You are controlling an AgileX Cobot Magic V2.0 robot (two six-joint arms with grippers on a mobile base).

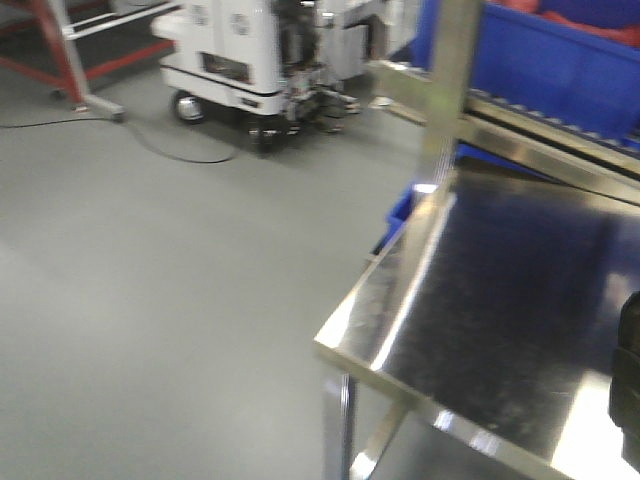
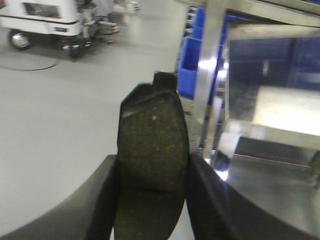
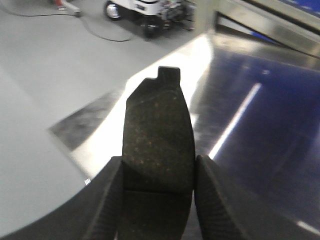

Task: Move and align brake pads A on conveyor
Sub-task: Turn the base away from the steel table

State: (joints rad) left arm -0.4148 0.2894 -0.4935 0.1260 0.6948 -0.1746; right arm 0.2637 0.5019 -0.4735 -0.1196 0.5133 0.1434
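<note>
Each of my grippers holds one brake pad. In the left wrist view a dark grey, speckled brake pad (image 2: pixel 152 125) with a groove across it stands on end between the fingers, and my left gripper (image 2: pixel 153 165) is shut on its edges above the grey floor beside the steel table. In the right wrist view a second brake pad (image 3: pixel 157 125), notched tab pointing away, is clamped the same way by my right gripper (image 3: pixel 159 165) over the corner of the shiny steel table (image 3: pixel 260 115). The conveyor is out of view.
The steel table (image 1: pixel 480 300) fills the right of the front view, with an upright steel post (image 1: pixel 450 90) at its far corner. Blue bins (image 1: pixel 560 60) sit on a rack behind it. A white mobile robot (image 1: pixel 250 50), a floor cable (image 1: pixel 170 150) and a red frame (image 1: pixel 60 50) stand beyond.
</note>
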